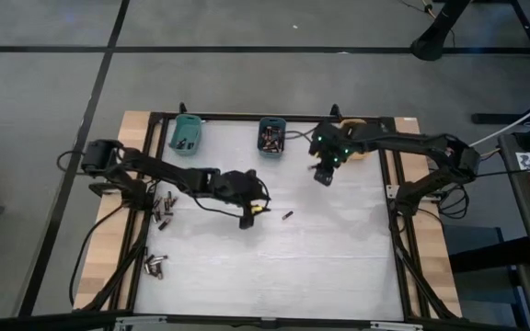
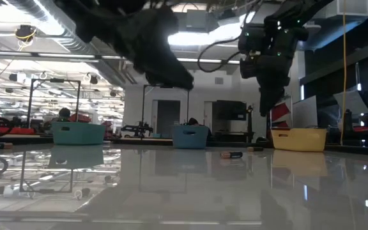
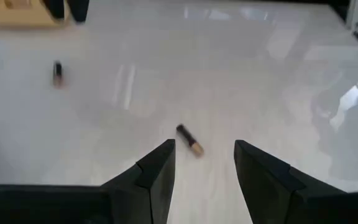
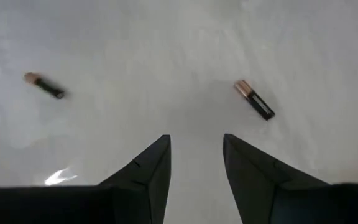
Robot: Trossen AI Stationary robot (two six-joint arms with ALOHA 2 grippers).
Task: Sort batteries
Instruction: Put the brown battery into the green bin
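Loose batteries lie scattered on the white table (image 1: 339, 267): one lone battery (image 1: 286, 216) sits just right of centre in the high view, another cell (image 1: 259, 209) lies farther back, near the right gripper, a cluster of batteries (image 1: 165, 206) rests at the left edge of the white surface, and a smaller group (image 1: 155, 266) lies lower left. More cells fill the blue bin (image 1: 271, 136) at the upper middle, with a teal bin (image 1: 186, 135) to its left and a yellow bin (image 2: 298, 138) at the upper right, largely hidden under the right arm in the high view. The left gripper (image 1: 245, 219) hangs just left of centre, above the table; its wrist view shows the two dark fingers (image 3: 156, 174) parted with nothing between them, and a copper-ended battery (image 3: 189, 139) lying on the table just ahead of the gap. The right gripper (image 1: 323, 175) hovers in the upper right of centre, below the blue bin; its fingers (image 4: 151, 168) are likewise apart and empty, with a battery (image 4: 253, 99) on the table ahead and another (image 4: 44, 85) farther off.
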